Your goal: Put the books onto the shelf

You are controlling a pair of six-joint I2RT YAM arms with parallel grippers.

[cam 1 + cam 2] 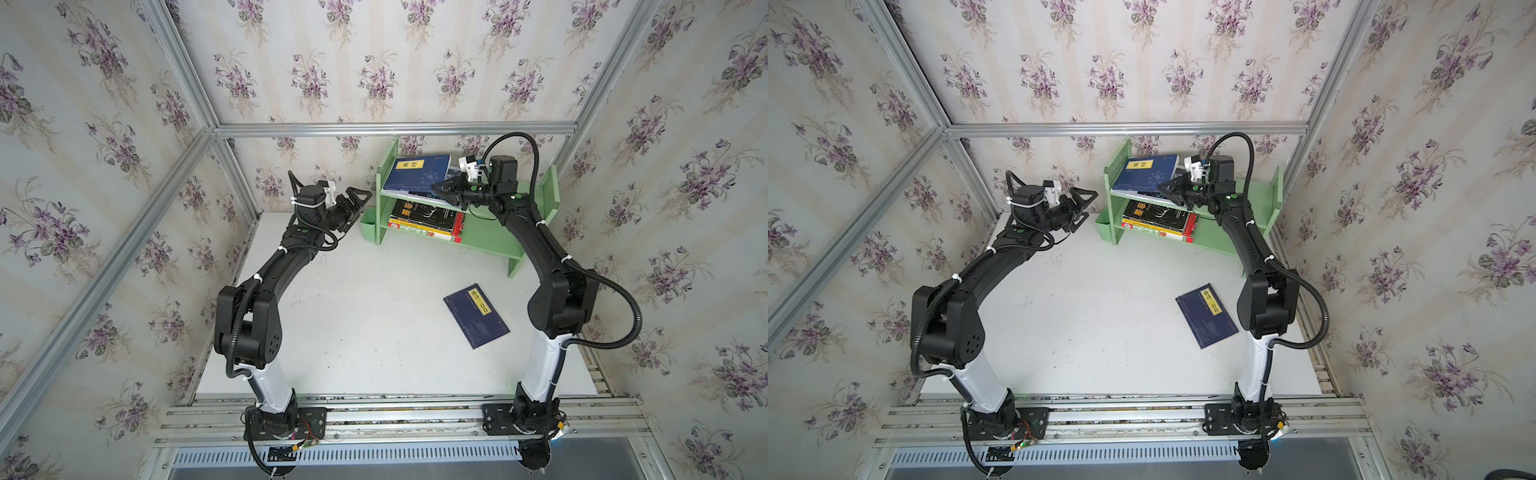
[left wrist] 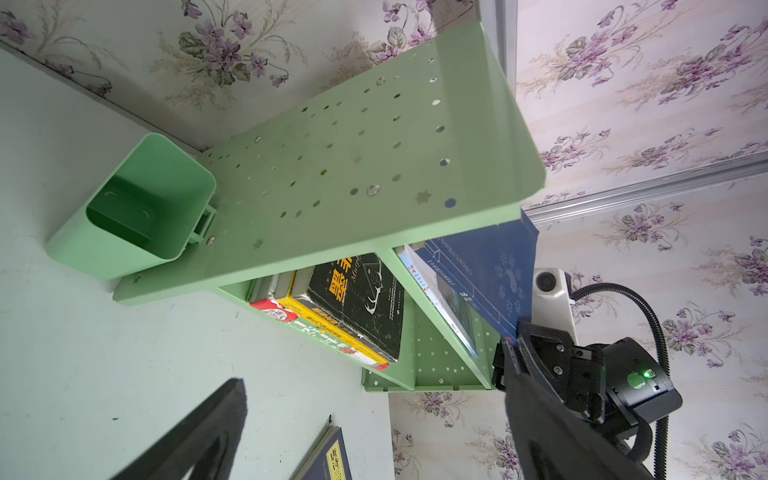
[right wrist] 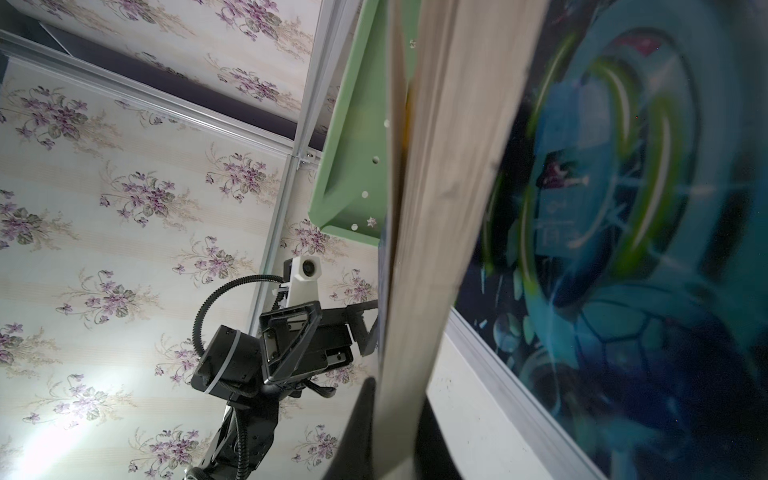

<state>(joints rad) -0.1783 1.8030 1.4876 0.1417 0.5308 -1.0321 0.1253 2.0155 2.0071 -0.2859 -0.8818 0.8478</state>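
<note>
The pale green shelf (image 1: 490, 239) stands at the back of the table. On its upper tier a navy book with a yellow label (image 1: 415, 172) lies on a white-blue swirl book (image 3: 623, 208). My right gripper (image 1: 441, 189) is shut on the navy book's near corner; its page edge (image 3: 432, 208) sits between the jaws (image 3: 395, 395). A black book with yellow characters (image 1: 424, 214) tops the stack on the lower tier. Another navy book (image 1: 476, 316) lies flat on the table. My left gripper (image 1: 362, 206) hangs open and holds nothing, just left of the shelf's end.
A small green cup (image 1: 368, 230) hangs on the shelf's left end, right below my left gripper. Wallpapered walls with aluminium frame bars close in the back and both sides. The shelf's raised right side panel (image 1: 550, 191) stands behind my right arm.
</note>
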